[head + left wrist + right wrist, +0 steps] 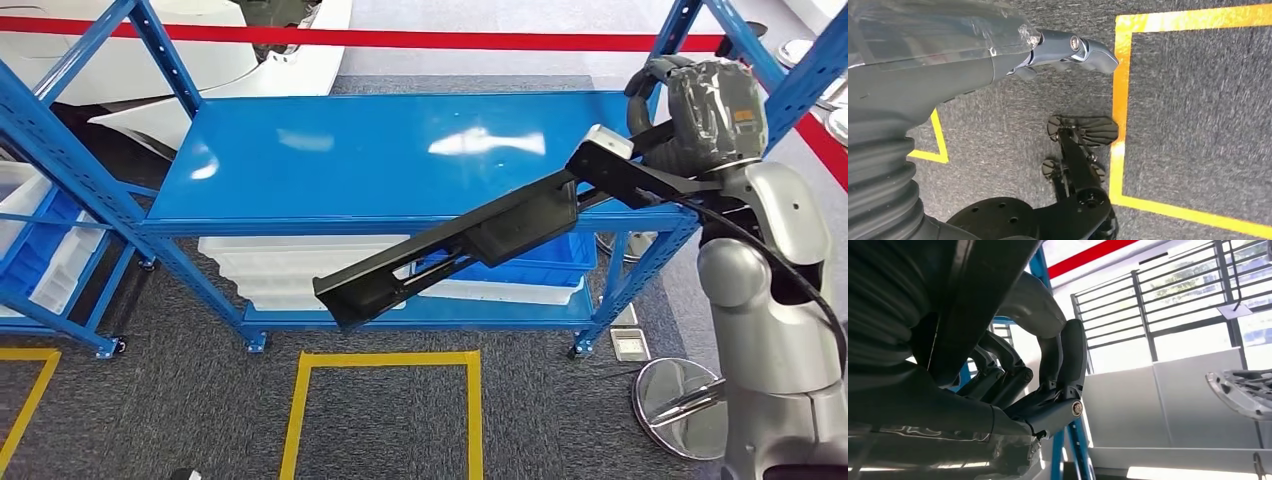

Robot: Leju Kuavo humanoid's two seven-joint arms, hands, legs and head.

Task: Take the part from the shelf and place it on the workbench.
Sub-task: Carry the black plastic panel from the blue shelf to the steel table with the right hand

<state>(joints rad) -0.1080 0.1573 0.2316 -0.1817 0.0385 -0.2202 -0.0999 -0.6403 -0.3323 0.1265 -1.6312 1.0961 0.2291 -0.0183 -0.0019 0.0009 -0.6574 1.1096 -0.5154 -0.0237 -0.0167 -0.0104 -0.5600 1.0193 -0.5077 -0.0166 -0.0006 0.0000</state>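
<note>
The long black moulded plastic part (450, 250) is already off the blue metal shelf (380, 160) and carried in the air by the right hand (690, 130), so the pick-up half of the task looks done; what is left, as I judge it, is to carry the part to the workbench and set it down, and no workbench can be made out here. The part hangs slanted in the head view, its near end at the hand beside the shelf's right front post and its far end sloping down in front of the lower shelf level, above the dark grey carpet (180, 400) and just beyond the yellow tape rectangle (385, 360) marked on the floor. It touches neither the shelf top nor the floor. The right arm is raised and bent, with the hand up at the shelf's top level by the right post; in the right wrist view the right hand (1048, 385) has its dark fingers (998, 372) curled round the black part's edge (973, 300) with the thumb closing against it, so it is clamped firmly on the part. The left hand (1068, 50) hangs low beside the body over the carpet, holding nothing; one finger points out straight, but the other fingers are mostly hidden behind it, so I cannot tell whether it is spread or closed.
</note>
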